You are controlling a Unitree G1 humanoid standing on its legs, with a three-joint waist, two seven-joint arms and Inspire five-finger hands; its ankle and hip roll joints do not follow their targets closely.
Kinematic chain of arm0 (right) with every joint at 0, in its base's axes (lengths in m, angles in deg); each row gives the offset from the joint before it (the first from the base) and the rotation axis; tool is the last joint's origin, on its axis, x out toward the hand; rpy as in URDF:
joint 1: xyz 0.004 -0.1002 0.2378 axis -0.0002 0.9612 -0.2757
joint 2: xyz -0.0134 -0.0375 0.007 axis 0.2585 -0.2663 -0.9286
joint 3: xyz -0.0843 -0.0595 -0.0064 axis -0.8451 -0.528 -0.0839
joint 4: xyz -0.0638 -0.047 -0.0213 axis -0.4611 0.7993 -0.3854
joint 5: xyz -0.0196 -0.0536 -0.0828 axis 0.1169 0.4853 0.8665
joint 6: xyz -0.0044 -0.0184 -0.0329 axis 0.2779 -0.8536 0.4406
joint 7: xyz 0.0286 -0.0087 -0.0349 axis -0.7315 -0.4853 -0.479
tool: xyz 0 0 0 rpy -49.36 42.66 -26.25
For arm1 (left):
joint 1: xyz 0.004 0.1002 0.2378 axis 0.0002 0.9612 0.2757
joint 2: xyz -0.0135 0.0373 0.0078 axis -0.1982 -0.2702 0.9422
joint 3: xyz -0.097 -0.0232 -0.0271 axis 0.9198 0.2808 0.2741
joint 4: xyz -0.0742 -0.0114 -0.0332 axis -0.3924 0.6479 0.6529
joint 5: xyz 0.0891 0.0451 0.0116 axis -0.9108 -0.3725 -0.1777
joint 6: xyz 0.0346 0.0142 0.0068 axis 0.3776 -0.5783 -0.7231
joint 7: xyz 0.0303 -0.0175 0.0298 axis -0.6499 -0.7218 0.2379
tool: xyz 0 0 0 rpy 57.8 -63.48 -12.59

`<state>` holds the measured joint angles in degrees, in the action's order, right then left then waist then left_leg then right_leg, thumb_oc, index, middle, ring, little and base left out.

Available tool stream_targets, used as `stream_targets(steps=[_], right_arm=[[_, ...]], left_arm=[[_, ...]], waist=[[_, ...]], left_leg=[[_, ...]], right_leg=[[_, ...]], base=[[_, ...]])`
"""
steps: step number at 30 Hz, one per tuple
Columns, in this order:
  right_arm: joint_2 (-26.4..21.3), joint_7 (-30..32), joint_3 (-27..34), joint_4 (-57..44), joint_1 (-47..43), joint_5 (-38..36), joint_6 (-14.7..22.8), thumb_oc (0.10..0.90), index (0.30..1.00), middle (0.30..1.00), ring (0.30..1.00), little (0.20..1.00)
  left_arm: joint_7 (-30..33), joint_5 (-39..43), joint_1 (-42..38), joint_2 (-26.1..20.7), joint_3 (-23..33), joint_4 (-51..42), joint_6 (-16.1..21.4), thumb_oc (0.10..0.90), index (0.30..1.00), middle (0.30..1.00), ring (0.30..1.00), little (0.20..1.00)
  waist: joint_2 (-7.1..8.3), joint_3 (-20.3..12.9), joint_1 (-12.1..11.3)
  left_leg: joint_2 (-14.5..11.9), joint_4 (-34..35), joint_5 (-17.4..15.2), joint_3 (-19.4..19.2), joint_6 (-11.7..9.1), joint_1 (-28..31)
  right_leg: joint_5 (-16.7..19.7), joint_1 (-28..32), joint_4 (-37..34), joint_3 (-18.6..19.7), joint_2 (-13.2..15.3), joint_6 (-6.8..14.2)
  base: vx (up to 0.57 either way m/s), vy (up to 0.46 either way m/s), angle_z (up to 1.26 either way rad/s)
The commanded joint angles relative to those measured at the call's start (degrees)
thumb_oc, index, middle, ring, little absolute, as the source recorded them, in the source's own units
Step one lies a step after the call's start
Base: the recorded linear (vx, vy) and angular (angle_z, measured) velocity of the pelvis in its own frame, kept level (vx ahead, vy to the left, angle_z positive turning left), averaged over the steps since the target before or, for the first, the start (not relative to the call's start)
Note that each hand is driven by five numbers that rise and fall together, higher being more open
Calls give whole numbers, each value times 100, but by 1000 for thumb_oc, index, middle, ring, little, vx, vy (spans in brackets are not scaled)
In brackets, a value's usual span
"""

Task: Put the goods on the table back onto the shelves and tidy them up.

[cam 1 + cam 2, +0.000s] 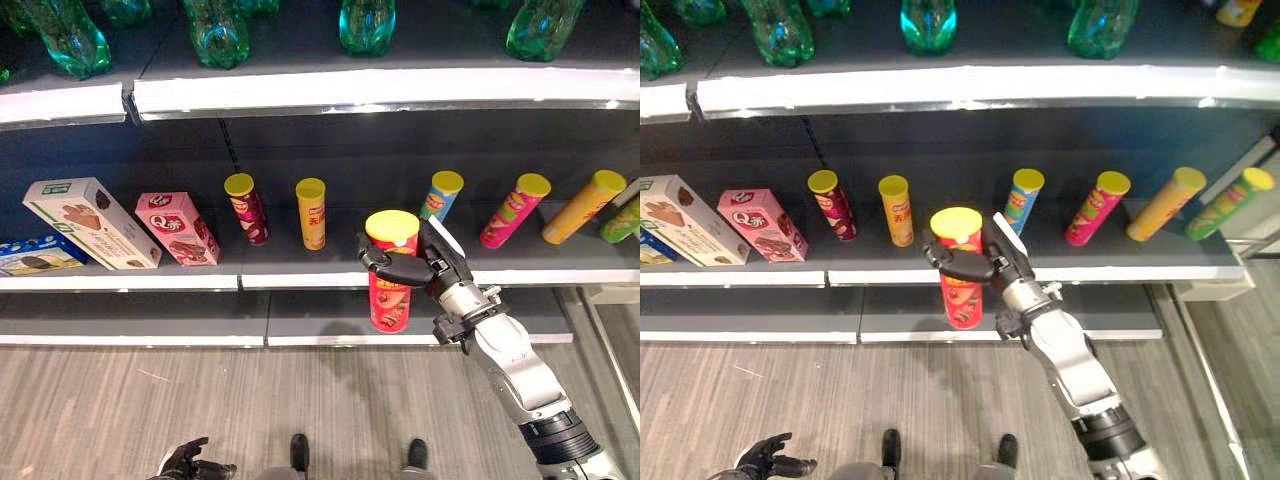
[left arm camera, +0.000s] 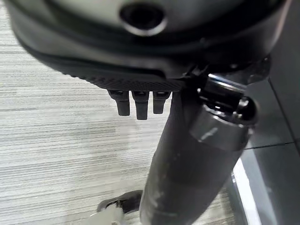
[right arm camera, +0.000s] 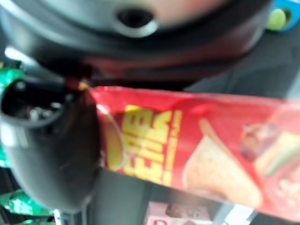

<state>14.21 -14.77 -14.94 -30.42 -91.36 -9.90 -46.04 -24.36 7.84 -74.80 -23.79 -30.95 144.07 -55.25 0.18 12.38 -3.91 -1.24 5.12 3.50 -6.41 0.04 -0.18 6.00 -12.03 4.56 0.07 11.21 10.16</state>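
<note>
**Red can held up in front of the middle shelf**

The right hand (image 1: 425,262) has its fingers and thumb curled round a red chip can (image 1: 392,272) with a yellow lid, gripping it just below the lid and holding it upright in the air in front of the middle shelf (image 1: 300,272). The can sits level with the gap between the yellow can (image 1: 312,213) and the blue can (image 1: 440,195), both already standing on that shelf alongside a dark red can (image 1: 246,208), a pink can (image 1: 515,210) and an orange can (image 1: 583,206). Two boxes, a white box (image 1: 92,222) and a pink box (image 1: 177,228), stand further to the robot's left.

The step in hand looks like placing: the can is carried, not yet set down. The next move probably calls for reaching forward over the shelf edge, lowering the can into that open gap without knocking its neighbours, then releasing.

The left hand (image 1: 192,462) hangs low near the floor, fingers loosely spread and holding nothing.

The tabletop the goods come from is out of sight, so how many items remain cannot be judged. The green bottles (image 1: 216,33) on the upper shelf are cut off at the top.
</note>
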Motion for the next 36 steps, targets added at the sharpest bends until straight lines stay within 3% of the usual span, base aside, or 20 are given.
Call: stream_targets(steps=[1, 4, 9, 15, 17, 18, 22, 32, 36], right_arm=[[-449, 50, 408, -678, -648, -140, 583, 400, 300, 300, 300, 300], [-302, 195, 346, -619, -762, -265, 674, 400, 300, 300, 300, 300], [-305, 350, 350, -577, -942, -128, 685, 400, 300, 300, 300, 300], [-406, 668, 180, -350, -1690, 187, 744, 400, 300, 300, 300, 300], [-612, 882, 232, -284, -2095, 448, 777, 400, 300, 300, 300, 300], [-615, 884, 229, -280, -2102, 448, 778, 400, 300, 300, 300, 300], [-897, 1383, 449, -353, -2674, 1312, 811, 400, 300, 300, 300, 300], [-843, 2191, 1097, -1178, -2757, 2640, 927, 400, 300, 300, 300, 300], [-732, 2250, 1230, -1456, -2606, 2714, 951, 400, 300, 300, 300, 300]], left_arm=[[77, 70, 85, -144, -259, -138, 38, 800, 900, 900, 900, 900], [236, 318, -26, 26, -208, -165, 116, 800, 900, 900, 900, 900], [250, 476, -23, 53, -306, -349, 105, 800, 900, 900, 900, 900], [298, 671, 10, -30, -415, -451, 139, 800, 900, 900, 900, 900], [251, 774, 22, -118, -491, -591, 148, 800, 900, 900, 900, 900], [251, 775, 18, -116, -490, -592, 146, 800, 900, 900, 900, 900], [225, 861, 35, -176, -596, -811, 176, 800, 900, 900, 900, 900], [328, 874, 106, -58, -682, -1083, 245, 800, 900, 900, 900, 900], [345, 899, 88, 1, -748, -1198, 257, 800, 900, 900, 900, 900]], waist=[[-141, -134, 27], [-67, -170, -56], [-134, -63, -108], [-419, 217, -347], [-607, 358, -464], [-610, 356, -458], [-928, 491, -629], [-1225, 644, -628], [-1256, 706, -559]], left_leg=[[6, -12, -271, 969, -183, -293], [-25, -12, -219, 1105, -251, -496], [-130, -12, -80, 1345, -333, -700], [-122, -12, 107, 1610, -424, -1136], [-100, -12, 196, 1687, -466, -1354], [-99, -12, 198, 1694, -467, -1363], [-5, -12, 301, 1811, -470, -1622], [79, -12, 326, 1876, -455, -1794], [84, -12, 323, 1863, -464, -1815]], right_leg=[[-76, 245, -492, 374, -326, -206], [85, 320, -770, 44, -309, -235], [34, 301, -785, -274, -325, -264], [-130, -67, -475, -596, -264, -316], [-245, -263, -239, -752, -159, -338], [-251, -273, -228, -757, -157, -338], [-425, -563, 86, -884, -1, -358], [-446, -729, 142, -872, 80, -312], [-443, -749, 143, -848, 75, -311]], base=[[75, -62, 84], [18, -138, 40], [0, -93, 41], [-35, -34, 28], [-45, -5, 17], [-38, -11, 21], [-23, 14, 34], [0, 0, 13], [-1, -7, 4]])
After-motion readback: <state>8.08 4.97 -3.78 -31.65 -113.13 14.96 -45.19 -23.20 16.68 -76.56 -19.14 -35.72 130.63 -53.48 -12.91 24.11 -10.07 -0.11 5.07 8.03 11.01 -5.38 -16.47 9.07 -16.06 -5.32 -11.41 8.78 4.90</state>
